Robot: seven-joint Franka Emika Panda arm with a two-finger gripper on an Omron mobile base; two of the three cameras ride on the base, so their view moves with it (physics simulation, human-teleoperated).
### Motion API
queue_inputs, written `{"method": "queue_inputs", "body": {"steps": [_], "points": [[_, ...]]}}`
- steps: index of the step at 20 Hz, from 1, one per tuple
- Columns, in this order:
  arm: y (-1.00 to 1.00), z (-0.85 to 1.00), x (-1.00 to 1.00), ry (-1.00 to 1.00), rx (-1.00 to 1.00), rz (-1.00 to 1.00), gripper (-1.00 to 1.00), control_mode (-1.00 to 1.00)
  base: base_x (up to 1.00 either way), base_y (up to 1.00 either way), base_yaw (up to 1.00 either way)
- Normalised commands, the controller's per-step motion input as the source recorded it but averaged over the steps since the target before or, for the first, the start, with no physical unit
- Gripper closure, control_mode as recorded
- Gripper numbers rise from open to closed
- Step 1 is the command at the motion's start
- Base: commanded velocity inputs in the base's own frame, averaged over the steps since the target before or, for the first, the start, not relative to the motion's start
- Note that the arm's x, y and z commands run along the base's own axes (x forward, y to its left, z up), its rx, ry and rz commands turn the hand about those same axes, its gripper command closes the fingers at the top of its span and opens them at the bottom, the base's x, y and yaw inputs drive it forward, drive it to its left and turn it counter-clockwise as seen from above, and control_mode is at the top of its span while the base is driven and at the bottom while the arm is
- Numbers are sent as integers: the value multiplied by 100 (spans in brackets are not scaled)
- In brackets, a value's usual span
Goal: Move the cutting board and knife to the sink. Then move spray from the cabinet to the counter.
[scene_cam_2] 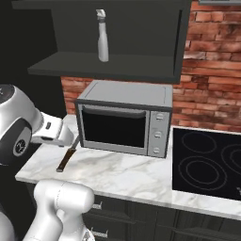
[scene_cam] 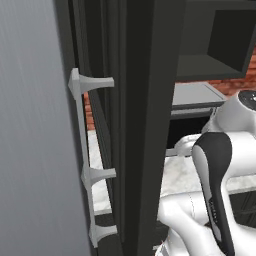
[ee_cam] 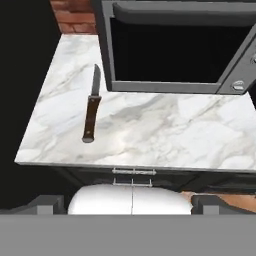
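The knife has a brown handle and a silver-grey blade. It lies on the white marble counter, left of the microwave, and also appears as knife near the counter's left end. My gripper hovers in front of and above the counter, open, with nothing between its fingertips. The pale spray stands upright on the shelf of the dark open cabinet above the microwave. The cutting board and the sink are out of view.
A steel microwave stands on the counter against the brick wall. A black glass cooktop lies to its right. A tall dark cabinet with silver handles rises close on the left, beside a grey panel.
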Motion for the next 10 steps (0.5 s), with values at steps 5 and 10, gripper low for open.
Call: {"method": "queue_inputs", "body": {"steps": [5,10], "points": [[69,-64,10,10,0,0,-100,-100,0,0,0],[6,-37,27,3,6,5,-100,-100,0,0,0]]}}
